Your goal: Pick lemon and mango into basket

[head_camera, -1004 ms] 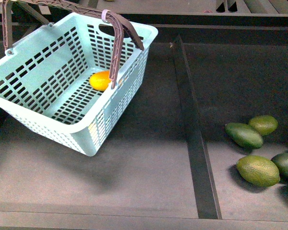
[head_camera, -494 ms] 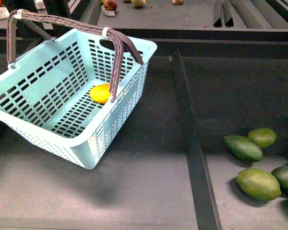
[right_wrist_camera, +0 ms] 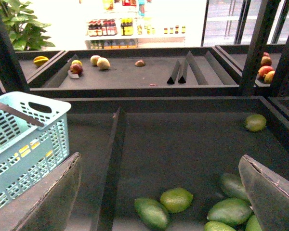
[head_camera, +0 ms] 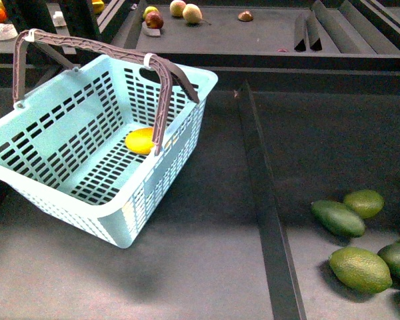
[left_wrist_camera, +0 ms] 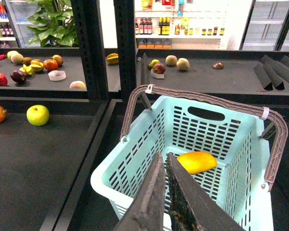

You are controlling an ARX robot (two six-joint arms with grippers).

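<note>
The pale teal basket (head_camera: 53, 127) rests on the dark shelf floor at the left, brown handles (head_camera: 87, 43) swung up. Inside it on the slotted floor lies a yellow-orange elongated mango (head_camera: 140, 141). In the left wrist view my left gripper (left_wrist_camera: 164, 156) is shut and empty in front of the basket (left_wrist_camera: 216, 130), with the mango (left_wrist_camera: 196, 162) just beyond the fingertips. My right gripper (right_wrist_camera: 160, 158) is open and empty above the right bin, and the basket (right_wrist_camera: 33, 139) shows at that view's edge. The lemon is not in view.
A raised divider (head_camera: 263, 200) splits the shelf. Several green oval fruits (head_camera: 360, 269) lie in the right bin, also under the right gripper (right_wrist_camera: 176, 199). A back shelf holds assorted fruit (head_camera: 185, 11). A green apple (left_wrist_camera: 38, 115) sits in the bin beside the basket.
The whole scene has slid down in the front view, bringing the back shelf and its fruit into sight. The basket stays on the shelf, with the fruit still inside.
</note>
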